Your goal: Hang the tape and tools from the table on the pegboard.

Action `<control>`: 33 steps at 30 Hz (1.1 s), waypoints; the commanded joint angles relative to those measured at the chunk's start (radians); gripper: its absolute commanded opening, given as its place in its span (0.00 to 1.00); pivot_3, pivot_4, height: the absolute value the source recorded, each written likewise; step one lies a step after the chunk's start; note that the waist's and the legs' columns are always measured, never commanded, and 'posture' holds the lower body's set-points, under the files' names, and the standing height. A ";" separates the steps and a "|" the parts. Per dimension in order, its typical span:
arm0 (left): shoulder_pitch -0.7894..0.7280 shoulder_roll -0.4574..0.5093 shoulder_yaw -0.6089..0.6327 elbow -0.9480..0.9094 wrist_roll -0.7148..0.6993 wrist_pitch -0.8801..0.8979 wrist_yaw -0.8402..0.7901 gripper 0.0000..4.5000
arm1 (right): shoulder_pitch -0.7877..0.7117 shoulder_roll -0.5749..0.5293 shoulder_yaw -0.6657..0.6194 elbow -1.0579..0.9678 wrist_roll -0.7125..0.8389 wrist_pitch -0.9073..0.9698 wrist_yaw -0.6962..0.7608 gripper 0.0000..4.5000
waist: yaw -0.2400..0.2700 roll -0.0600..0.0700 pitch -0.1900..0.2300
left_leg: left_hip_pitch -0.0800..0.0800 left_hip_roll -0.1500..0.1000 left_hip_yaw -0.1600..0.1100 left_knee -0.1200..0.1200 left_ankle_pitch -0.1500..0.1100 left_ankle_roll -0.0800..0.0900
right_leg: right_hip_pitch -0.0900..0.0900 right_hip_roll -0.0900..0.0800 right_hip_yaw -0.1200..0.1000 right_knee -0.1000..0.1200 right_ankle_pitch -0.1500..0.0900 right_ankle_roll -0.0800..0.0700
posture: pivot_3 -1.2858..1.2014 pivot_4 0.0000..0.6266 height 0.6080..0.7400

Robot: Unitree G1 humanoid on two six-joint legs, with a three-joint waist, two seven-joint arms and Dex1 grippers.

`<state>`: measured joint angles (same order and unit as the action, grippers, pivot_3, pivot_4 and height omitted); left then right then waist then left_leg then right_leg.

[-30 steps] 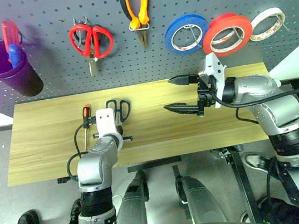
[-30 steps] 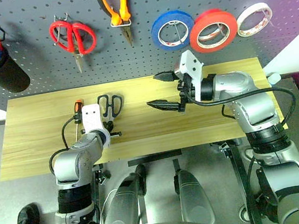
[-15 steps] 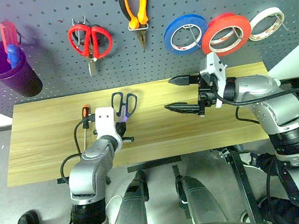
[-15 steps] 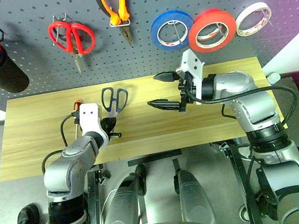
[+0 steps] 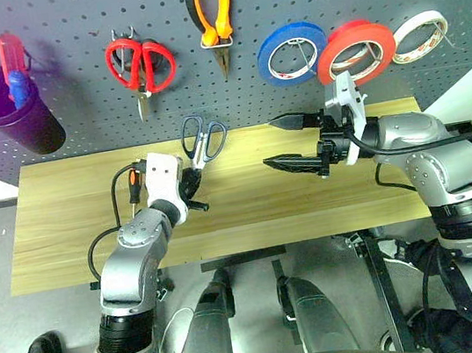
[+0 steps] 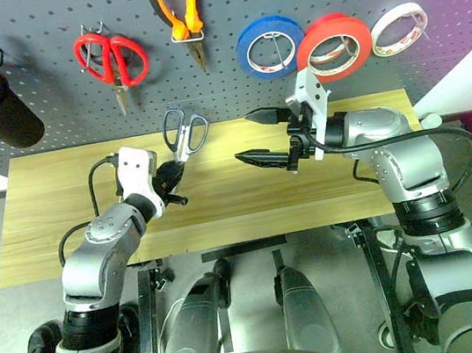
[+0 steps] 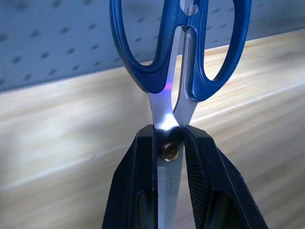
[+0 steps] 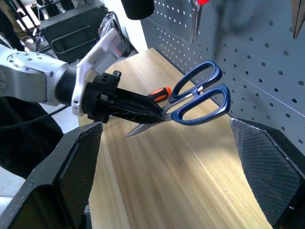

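My left gripper (image 5: 192, 172) is shut on the blades of the dark-blue-handled scissors (image 5: 204, 139), near the pivot (image 7: 162, 112). It holds them above the table (image 5: 57, 230), handles tilted up toward the pegboard (image 5: 62, 25). My right gripper (image 5: 268, 143) hangs open and empty to the right, pointing at the scissors (image 8: 195, 102). The orange-and-black screwdriver (image 5: 135, 179) lies on the table, partly behind my left arm. The orange-handled pliers (image 5: 213, 11) and the red tape (image 5: 357, 52) hang on the pegboard.
Red-handled scissors (image 5: 141, 64), a blue roll (image 5: 291, 53) and a whitish roll (image 5: 420, 36) also hang on the pegboard. A purple cup (image 5: 8, 108) holding a red and a blue item hangs at the far left.
My left gripper has lifted the blue scissors off the table and swung their handles up toward the pegboard. The right gripper has moved slightly to the right and toward the pegboard.
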<state>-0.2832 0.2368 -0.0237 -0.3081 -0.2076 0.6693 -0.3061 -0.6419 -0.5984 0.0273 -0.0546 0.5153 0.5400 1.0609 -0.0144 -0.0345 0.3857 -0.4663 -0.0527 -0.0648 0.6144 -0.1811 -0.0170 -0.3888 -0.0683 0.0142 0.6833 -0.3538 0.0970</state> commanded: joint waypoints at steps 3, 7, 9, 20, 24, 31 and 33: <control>0.101 0.045 -0.016 -0.072 0.005 -0.153 -0.076 0.11 | 0.001 -0.027 -0.026 -0.018 0.015 -0.004 0.024 1.00 | -0.001 0.000 0.000 | 0.000 0.000 0.000 0.000 0.000 0.000 | -0.001 0.000 0.000 0.000 0.000 0.000 | 0.51 0.59 1.00; 0.157 0.053 0.016 -0.091 -0.009 -0.247 -0.097 0.11 | 0.014 -0.052 -0.027 -0.019 0.023 0.003 0.064 1.00 | 0.003 0.000 0.000 | -0.001 0.000 0.000 0.001 -0.003 0.004 | 0.000 -0.001 0.001 0.000 0.000 0.000 | 0.51 0.59 1.00; 0.173 0.057 0.026 -0.108 -0.017 -0.289 -0.111 0.11 | 0.019 -0.065 -0.028 -0.012 0.018 -0.003 0.077 1.00 | 0.003 0.000 0.000 | -0.001 0.000 0.000 0.001 -0.003 0.005 | 0.000 -0.002 0.001 0.000 0.000 0.000 | 0.51 0.60 1.00; 0.200 0.073 0.050 -0.199 -0.005 -0.412 -0.108 0.11 | 0.053 -0.123 -0.036 0.011 0.023 -0.030 0.162 1.00 | 0.001 0.000 0.000 | -0.001 -0.001 0.000 0.001 -0.003 0.005 | 0.000 -0.002 0.000 0.000 0.000 0.000 | 0.51 0.60 1.00; 0.176 0.078 0.072 -0.212 -0.009 -0.418 -0.095 0.11 | 0.039 -0.130 -0.063 0.034 0.054 -0.004 0.175 1.00 | 0.002 0.000 0.000 | -0.001 -0.001 0.000 0.001 -0.003 0.005 | 0.000 -0.002 0.000 0.001 0.000 0.000 | 0.51 0.60 1.00; 0.144 0.090 0.094 -0.235 -0.006 -0.424 -0.074 0.11 | 0.031 -0.126 -0.099 0.040 0.101 0.033 0.180 1.00 | 0.002 0.000 0.000 | -0.001 -0.001 0.000 0.002 -0.003 0.005 | 0.000 -0.002 -0.001 0.001 0.000 0.000 | 0.52 0.59 1.00; 0.131 0.086 0.108 -0.236 -0.015 -0.424 -0.064 0.11 | 0.021 -0.120 -0.110 0.042 0.118 0.047 0.172 1.00 | 0.001 0.000 0.000 | -0.001 -0.001 0.000 0.002 -0.003 0.005 | 0.000 -0.002 -0.001 0.001 0.000 0.000 | 0.52 0.58 1.00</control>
<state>-0.1444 0.3232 0.0590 -0.4852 -0.2090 0.2693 -0.3812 -0.5975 -0.7164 -0.0363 0.0031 0.5958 0.5777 1.2328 -0.0132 -0.0344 0.3857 -0.4669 -0.0534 -0.0649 0.6163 -0.1839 -0.0119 -0.3887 -0.0704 0.0133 0.6847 -0.3538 0.0969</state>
